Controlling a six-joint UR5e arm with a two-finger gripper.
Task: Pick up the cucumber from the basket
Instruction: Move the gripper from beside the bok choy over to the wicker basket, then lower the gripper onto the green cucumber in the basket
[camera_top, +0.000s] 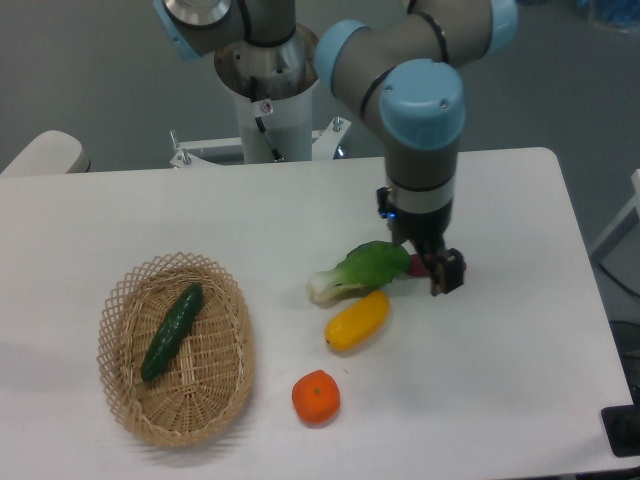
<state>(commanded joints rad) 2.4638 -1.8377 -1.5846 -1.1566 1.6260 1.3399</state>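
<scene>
White desk (520, 380), grey floor behind. Contents, near to far:

- Orange fruit (316, 396), near front edge, right of the basket.
- Basket (120, 310), oval wicker, front left. Holds the cucumber (172, 331), dark green, lying diagonally on the basket floor, upper end toward the right.
- Yellow vegetable (357, 320), centre, just in front of the bok choy.
- Bok choy (360, 270), leafy green, white stem pointing left.
- Red item (418, 264), mostly hidden, at the bok choy's right end, below the arm.
- Gripper (438, 272), pointing down over the red item, well apart from the basket. Jaws: cannot tell how far open; nothing visibly held.
- Robot base (268, 90), behind the far edge.
</scene>
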